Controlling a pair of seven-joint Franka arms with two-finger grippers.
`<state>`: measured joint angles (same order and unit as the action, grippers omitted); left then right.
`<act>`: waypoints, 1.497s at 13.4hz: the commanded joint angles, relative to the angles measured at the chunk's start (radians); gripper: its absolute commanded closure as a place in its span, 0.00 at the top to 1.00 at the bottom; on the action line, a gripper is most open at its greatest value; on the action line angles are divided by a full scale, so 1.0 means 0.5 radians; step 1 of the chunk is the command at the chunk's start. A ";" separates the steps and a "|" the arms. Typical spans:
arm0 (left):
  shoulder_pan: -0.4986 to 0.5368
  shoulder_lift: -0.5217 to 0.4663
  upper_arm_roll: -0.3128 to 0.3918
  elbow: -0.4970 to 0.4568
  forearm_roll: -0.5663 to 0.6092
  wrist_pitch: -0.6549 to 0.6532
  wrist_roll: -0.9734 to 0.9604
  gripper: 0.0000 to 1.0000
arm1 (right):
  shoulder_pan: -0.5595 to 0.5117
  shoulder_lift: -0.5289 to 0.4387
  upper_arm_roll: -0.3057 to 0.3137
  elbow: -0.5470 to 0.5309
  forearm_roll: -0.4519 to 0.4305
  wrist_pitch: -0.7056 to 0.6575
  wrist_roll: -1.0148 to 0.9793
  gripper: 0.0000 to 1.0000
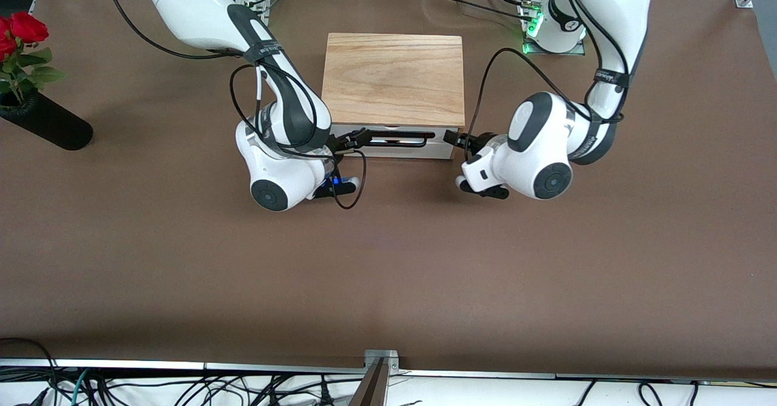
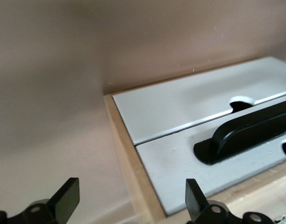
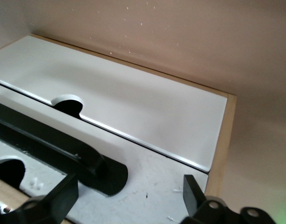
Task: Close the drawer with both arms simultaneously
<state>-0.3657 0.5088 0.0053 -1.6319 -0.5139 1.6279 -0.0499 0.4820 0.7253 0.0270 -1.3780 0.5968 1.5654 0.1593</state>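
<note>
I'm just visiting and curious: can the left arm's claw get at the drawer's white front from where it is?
Probably yes. The left claw sits open right at one end of the drawer front, with nothing between them; the right claw is at its other end.

brown table cover (image 1: 388,272) spans the work area. black cylindrical vase (image 1: 48,124) lies tilted near the right arm's end, holding red roses (image 1: 18,33) with green leaves. loose cables (image 1: 182,388) run along the table's near edge.

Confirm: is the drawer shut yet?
Shut, or nearly: the drawer front sits about flush with the box face in all views.
</note>
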 commanded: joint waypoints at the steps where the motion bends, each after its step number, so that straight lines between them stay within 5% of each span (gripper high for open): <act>1: 0.227 -0.076 -0.011 0.131 0.043 -0.175 0.099 1.00 | -0.068 0.013 -0.011 0.188 -0.009 0.032 0.000 1.00; 3: 0.329 -0.183 -0.004 0.141 0.079 -0.206 0.155 1.00 | -0.147 0.013 -0.057 0.289 -0.034 0.048 -0.003 1.00; 9: 0.345 -0.637 -0.020 0.147 0.910 -0.295 0.158 1.00 | -0.163 0.004 -0.314 0.476 -0.530 0.091 -0.006 1.00; 11: 0.348 -0.711 -0.011 0.147 1.064 -0.329 0.161 1.00 | -0.197 -0.006 -0.416 0.534 -0.546 0.106 -0.009 1.00; 17: 0.363 -0.800 -0.001 0.275 1.123 -0.430 0.143 1.00 | -0.212 -0.064 -0.811 0.590 -0.546 0.118 -0.003 1.00; 20: 0.486 -0.830 -0.004 0.300 1.126 -0.461 0.161 1.00 | -0.304 -0.269 -0.846 0.572 -0.552 0.100 0.003 1.00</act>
<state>-0.1509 0.1033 0.0079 -1.5071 0.0234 1.4260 0.0187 0.3626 0.6685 -0.4039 -1.0730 0.3360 1.6325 0.1545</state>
